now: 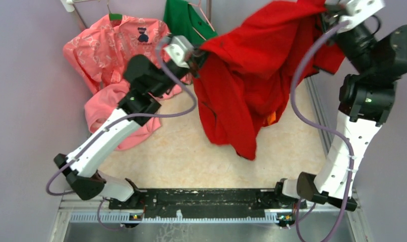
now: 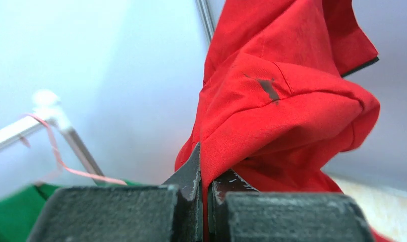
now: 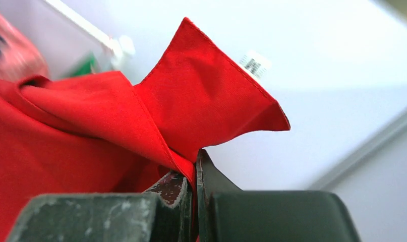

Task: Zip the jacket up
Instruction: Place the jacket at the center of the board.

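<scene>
Now, in the top view, both arms hold the jacket (image 1: 241,85) up above the table (image 1: 191,156), in the far middle and right part of the scene. It hangs between them as a crumpled sheet, with its lowest tip toward the near side. The left gripper (image 1: 193,54) pinches its left edge and the right gripper (image 1: 326,10) its upper corner at the far right.

I judge this step to be lifting and spreading the jacket so that the front zipper shows; I cannot find the zipper here. To do it well, I would move the two grips apart slowly and at an even height until the cloth hangs flat. I would not pull so hard that a thin fold slips out, and I would stay off the pink garment (image 1: 110,55) and the green garment (image 1: 183,20) at the far left.

The left arm reaches from its near-left base diagonally to the far centre. The right arm stands almost upright on the right and bends at the top toward the far corner.

In the left wrist view, the left gripper (image 2: 204,171) is closed tight on a fold of the jacket (image 2: 272,116), which bunches up above it.

In the right wrist view, the right gripper (image 3: 193,174) is also closed, with only a thin edge of the jacket (image 3: 90,126) between its fingers; this hold looks shallow to me.
</scene>
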Robot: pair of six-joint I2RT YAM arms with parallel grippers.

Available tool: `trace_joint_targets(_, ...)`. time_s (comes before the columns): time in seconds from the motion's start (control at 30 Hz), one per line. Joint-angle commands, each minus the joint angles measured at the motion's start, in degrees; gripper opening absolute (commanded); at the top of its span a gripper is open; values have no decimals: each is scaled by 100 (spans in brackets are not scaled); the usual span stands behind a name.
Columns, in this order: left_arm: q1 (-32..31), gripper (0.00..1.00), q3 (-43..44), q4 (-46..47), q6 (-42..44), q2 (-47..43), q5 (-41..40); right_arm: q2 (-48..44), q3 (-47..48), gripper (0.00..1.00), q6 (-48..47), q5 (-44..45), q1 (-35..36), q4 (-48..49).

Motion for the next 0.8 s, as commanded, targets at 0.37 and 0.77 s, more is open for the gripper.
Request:
trace_joint_targets(0.37,57,0,1308,176,24,-825,-108,538,1860,0,5750,-1890,42,3698)
trace_joint_targets(0.77,438,0,1470,-298,-1,-319,-759,355,602,0,4901,-1944,1830,2284)
